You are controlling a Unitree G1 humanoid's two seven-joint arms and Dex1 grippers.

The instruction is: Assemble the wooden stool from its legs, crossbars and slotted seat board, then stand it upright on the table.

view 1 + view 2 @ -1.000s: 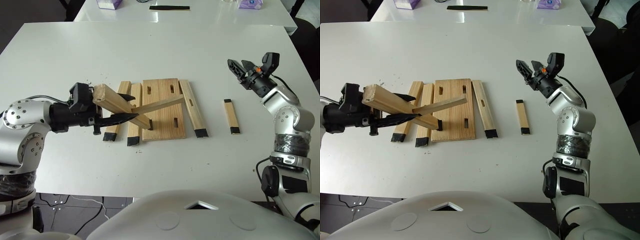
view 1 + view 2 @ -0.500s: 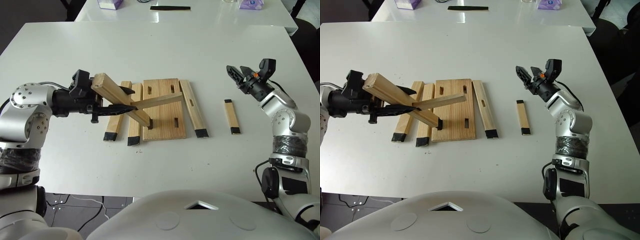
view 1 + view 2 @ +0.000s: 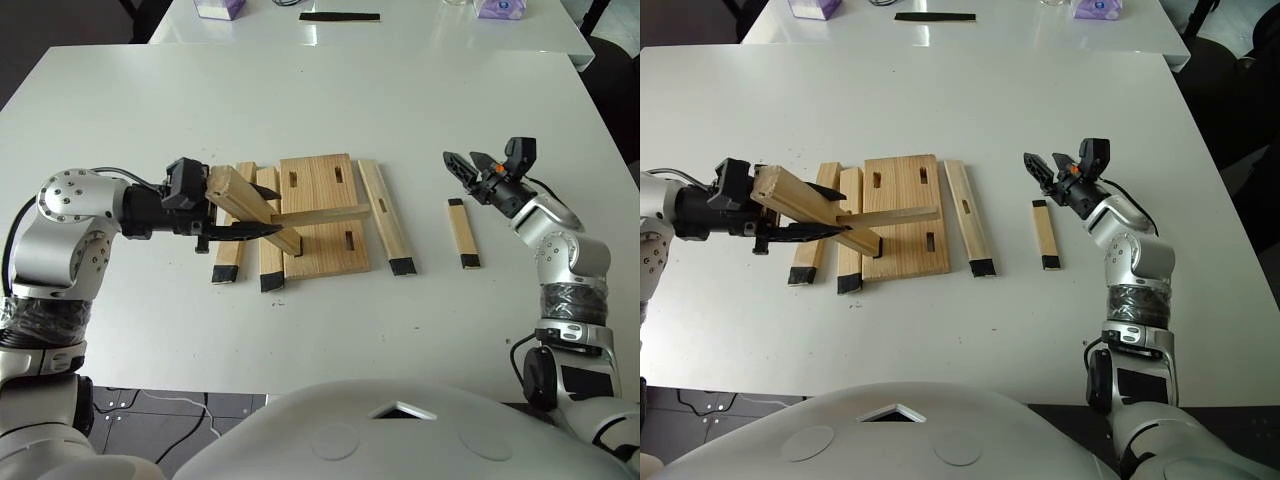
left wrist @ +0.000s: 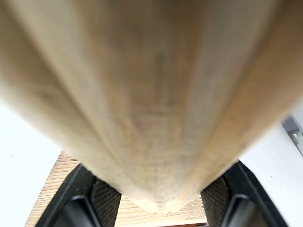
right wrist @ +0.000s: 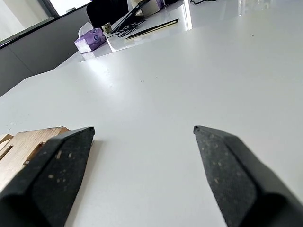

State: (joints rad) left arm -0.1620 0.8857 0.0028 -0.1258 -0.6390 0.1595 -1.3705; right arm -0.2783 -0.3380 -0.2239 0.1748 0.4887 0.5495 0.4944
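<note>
My left gripper (image 3: 262, 212) has come lower and in toward the slotted seat board (image 3: 325, 250), and my right gripper (image 3: 485, 165) has dropped nearer the short crossbar (image 3: 461, 232). The left fingers clamp a tilted stool leg (image 3: 240, 197), its lower end at the board's left edge. A thin crossbar (image 3: 325, 213) juts from it across the board. The right fingers are spread wide, empty, above the table (image 3: 400, 110). Spare legs (image 3: 268, 262) lie flat on both sides of the board.
</note>
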